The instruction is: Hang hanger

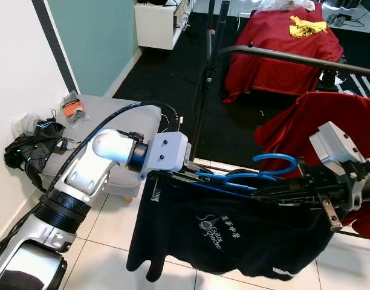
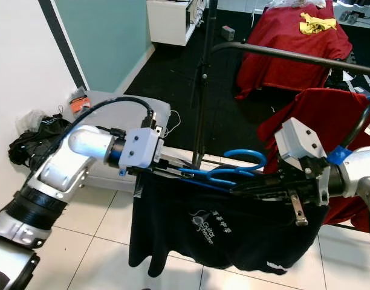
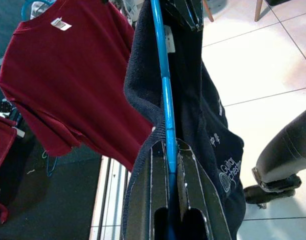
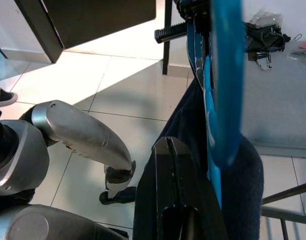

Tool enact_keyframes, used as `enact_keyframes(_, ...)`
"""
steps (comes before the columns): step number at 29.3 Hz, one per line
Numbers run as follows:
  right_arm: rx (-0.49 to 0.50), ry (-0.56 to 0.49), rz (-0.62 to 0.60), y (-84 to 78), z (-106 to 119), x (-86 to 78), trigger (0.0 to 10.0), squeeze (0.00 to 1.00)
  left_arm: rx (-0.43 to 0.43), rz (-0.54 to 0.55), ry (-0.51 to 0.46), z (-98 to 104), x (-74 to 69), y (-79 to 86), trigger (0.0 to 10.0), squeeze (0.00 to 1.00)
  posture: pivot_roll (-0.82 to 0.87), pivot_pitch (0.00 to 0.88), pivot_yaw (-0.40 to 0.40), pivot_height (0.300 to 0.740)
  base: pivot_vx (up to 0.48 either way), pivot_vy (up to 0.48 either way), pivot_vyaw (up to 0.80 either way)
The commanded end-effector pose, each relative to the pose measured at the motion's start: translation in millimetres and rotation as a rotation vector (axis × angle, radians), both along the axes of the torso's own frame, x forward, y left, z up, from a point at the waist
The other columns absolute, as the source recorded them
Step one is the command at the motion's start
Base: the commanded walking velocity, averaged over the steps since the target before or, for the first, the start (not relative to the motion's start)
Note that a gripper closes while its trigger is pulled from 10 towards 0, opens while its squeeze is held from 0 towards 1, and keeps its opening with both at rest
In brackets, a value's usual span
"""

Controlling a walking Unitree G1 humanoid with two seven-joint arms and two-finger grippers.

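The left hand grips the blue hanger (image 1: 257, 175) carrying a black shirt (image 1: 233, 235); the right hand (image 1: 263, 192) grips the shirt. Beyond it stands a rail (image 1: 294, 57) with a red shirt (image 1: 330, 121).

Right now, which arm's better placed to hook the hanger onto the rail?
Left, probably. The right pincer grips the black shirt beside the blue plastic hanger, close under the black metal rail. The left pincer clamps the hanger itself, steadying the black printed T-shirt.
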State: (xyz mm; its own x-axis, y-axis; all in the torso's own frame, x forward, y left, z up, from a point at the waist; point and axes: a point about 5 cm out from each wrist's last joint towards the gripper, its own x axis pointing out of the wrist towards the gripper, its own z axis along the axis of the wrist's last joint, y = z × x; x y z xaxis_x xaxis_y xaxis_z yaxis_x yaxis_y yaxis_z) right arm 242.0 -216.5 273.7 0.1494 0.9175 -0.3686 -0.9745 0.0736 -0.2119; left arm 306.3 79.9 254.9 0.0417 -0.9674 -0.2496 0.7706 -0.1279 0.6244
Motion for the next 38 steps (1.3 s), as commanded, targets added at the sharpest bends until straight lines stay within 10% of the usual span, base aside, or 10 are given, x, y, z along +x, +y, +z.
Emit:
enact_keyframes(1, 0.021, -0.015, 0.012, 4.6, 2, -0.1, 0.0, 0.0, -0.025, -0.049, -0.03, 5, -4.3, -8.4, 1.2, 0.0, 0.0, 0.146, -0.004, 0.74, 0.0, 0.0, 0.0)
enact_keyframes(15, 0.091, -0.011, -0.048, -8.2, 9, -4.8, 0.4, 0.0, -0.031, -0.013, -0.042, 7, 0.7, -1.5, 1.0, 0.0, 0.0, 0.146, -0.008, 0.74, 0.0, 0.0, 0.0)
enact_keyframes(16, 0.093, -0.005, -0.069, -16.6, 13, -8.2, 10.0, 0.8, -0.029, 0.004, -0.05, 8, 3.2, 2.2, 0.9, 0.0, 0.0, 0.148, -0.008, 0.74, 0.0, 0.0, 0.0)
enact_keyframes(18, 0.094, -0.002, -0.081, -22.0, 16, -10.6, 10.0, 0.8, -0.028, 0.015, -0.055, 9, 4.9, 4.6, 0.9, 0.0, 0.0, 0.148, -0.008, 0.74, 0.0, 0.0, 0.0)
enact_keyframes(19, 0.106, -0.007, -0.094, -27.2, 21, -13.2, 10.0, 1.0, -0.029, 0.024, -0.057, 10, 6.1, 7.1, 0.9, 0.0, 0.0, 0.148, -0.007, 0.74, 0.0, 0.0, 0.0)
enact_keyframes(38, 0.03, -0.008, -0.136, -42.2, 26, -27.5, 10.0, 1.0, -0.029, 0.02, -0.065, 12, 7.4, 7.1, 0.5, 0.0, -0.01, 0.148, 0.0, 0.74, 0.0, 0.0, 0.0)
